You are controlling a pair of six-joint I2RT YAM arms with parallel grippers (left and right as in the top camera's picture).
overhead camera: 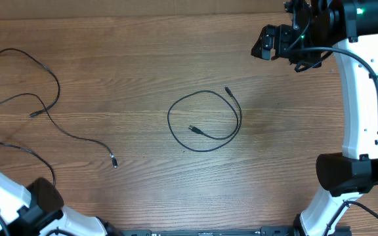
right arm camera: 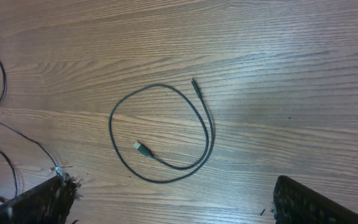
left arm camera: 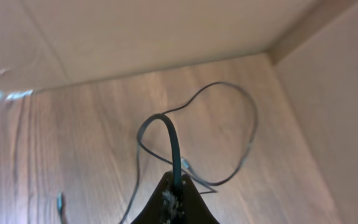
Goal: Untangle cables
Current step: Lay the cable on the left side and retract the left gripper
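Three thin black cables lie on the wooden table. A short one forms a loop [overhead camera: 205, 121] at mid-table, with both plug ends showing; it also shows in the right wrist view [right arm camera: 160, 130]. Two long ones sprawl across each other at the left, one plug [overhead camera: 115, 160] pointing towards the middle. My right gripper [overhead camera: 268, 44] hangs open and empty high over the far right; its fingers frame the right wrist view [right arm camera: 173, 205]. My left gripper [left arm camera: 176, 186] is shut on a strand of a long cable [left arm camera: 253, 124], which arches up from the jaws. It is outside the overhead view.
The left arm [overhead camera: 38, 200] sits at the front left corner and the right arm's base [overhead camera: 346, 174] at the front right. A beige wall [left arm camera: 166, 31] borders the table in the left wrist view. Strands of the long cables [right arm camera: 4, 81] show at the left of the right wrist view.
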